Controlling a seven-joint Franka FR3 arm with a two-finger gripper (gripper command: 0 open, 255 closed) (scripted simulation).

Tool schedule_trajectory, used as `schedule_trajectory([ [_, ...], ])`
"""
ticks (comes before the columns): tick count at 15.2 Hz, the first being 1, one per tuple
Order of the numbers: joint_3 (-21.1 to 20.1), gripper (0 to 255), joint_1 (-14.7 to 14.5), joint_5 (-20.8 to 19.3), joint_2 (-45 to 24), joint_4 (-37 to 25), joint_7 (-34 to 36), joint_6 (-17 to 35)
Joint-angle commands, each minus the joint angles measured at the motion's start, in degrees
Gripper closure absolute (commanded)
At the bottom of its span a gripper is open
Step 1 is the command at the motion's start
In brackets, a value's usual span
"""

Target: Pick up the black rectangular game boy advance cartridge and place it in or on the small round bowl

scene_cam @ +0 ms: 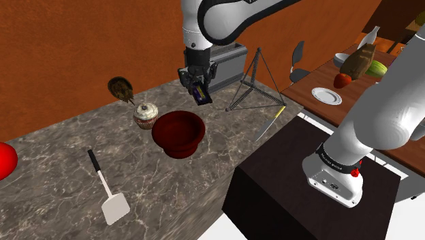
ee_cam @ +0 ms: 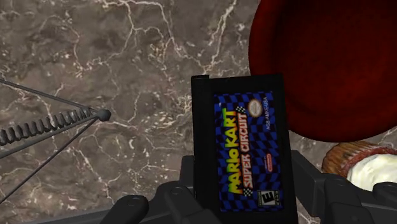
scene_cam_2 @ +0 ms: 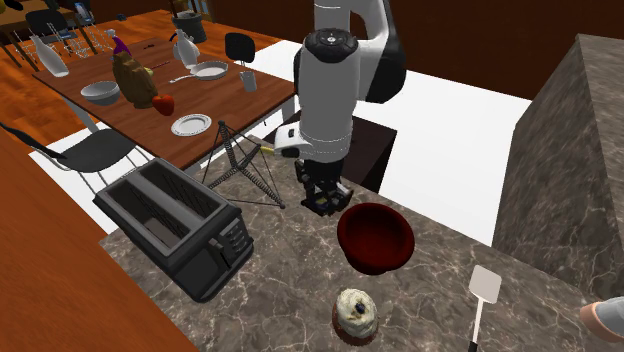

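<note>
Beside the red bowl [scene_cam: 178, 147], gripper [ee_cam: 245, 191] tight on the cartridge [scene_cam: 201, 95], Mario Kart label [ee_cam: 247, 149] legible at the wrist.

A home kitchen with a dining area: the marble table [scene_cam_2: 270, 290] carries a toaster [scene_cam_2: 180, 225], spatula [scene_cam_2: 486, 285] and cupcake [scene_cam_2: 355, 312]. At three o'clock from the toaster in the shoulder view stands a wooden dining table [scene_cam_2: 120, 120] with plates [scene_cam_2: 190, 124] and chairs [scene_cam_2: 95, 150].

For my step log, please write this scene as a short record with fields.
end effector: shut on the cartridge, above the counter
cartridge: black, blue label, held off the counter
bowl: dark red, round, nothing inside, near the end effector
cupcake: on the counter beside the bowl
progress: cartridge not yet in the bowl
</note>
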State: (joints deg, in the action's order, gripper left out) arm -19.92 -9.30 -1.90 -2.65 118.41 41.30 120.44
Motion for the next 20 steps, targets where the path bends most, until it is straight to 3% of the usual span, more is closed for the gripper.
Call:
schedule_trajectory([
  [1, -1.42, 255, -1.62, -0.46, -1.03, -1.23, 3.34, -0.33],
  [8, -5.66, 255, -7.93, -3.85, -7.77, -9.52, 15.08, -2.83],
  [20, -4.91, 255, -8.57, -6.38, -12.00, -5.13, 16.83, 5.32],
])
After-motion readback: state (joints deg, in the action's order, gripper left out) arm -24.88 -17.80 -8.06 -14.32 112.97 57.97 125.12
